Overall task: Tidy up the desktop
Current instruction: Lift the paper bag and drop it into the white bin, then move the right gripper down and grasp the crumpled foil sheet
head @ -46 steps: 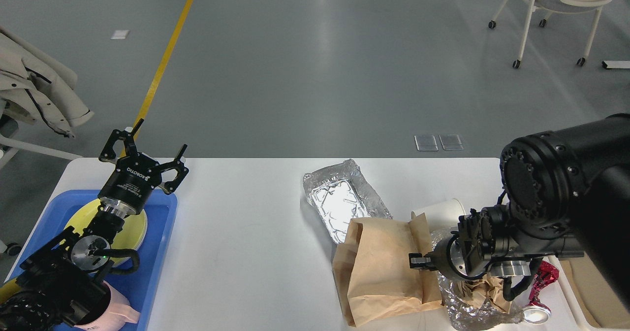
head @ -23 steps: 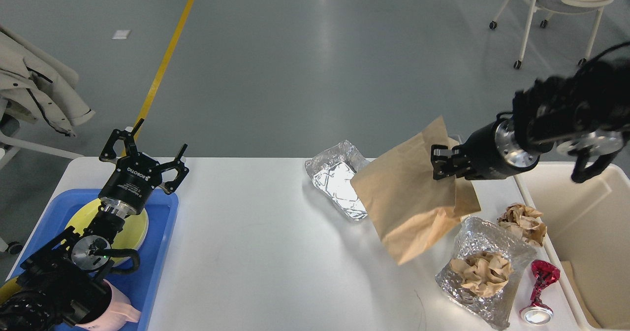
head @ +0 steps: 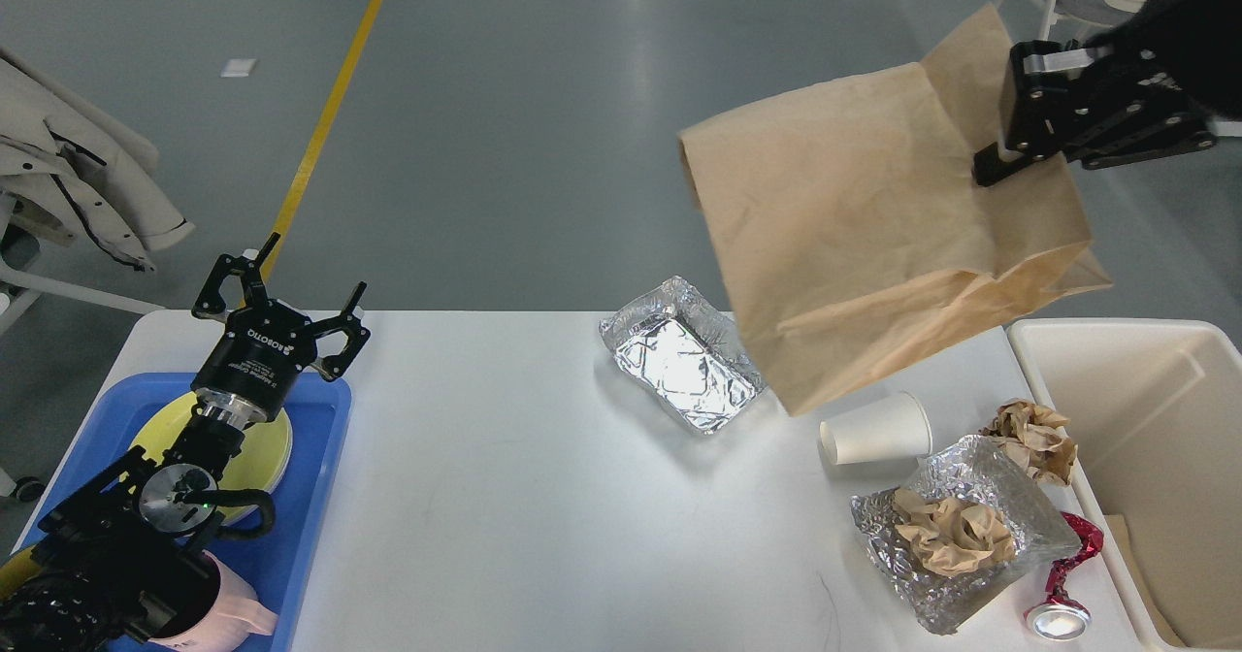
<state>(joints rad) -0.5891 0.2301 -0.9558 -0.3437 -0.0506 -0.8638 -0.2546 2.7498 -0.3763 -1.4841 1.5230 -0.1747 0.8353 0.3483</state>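
Across the lower half of your head view lies the white desktop (head: 505, 497), and it has just lost its biggest piece of clutter: the brown paper bag (head: 873, 235) that rested on it a second ago now hangs high above the far right corner, pinched at its top edge by your right gripper (head: 1019, 138). Beneath it, a paper cup (head: 876, 429) on its side is newly uncovered beside the empty foil tray (head: 684, 356). You likely carry the bag to the cream bin (head: 1116, 337) next. Your left gripper (head: 286, 288) hovers with fingers spread, holding nothing, above the blue tray (head: 320, 497).
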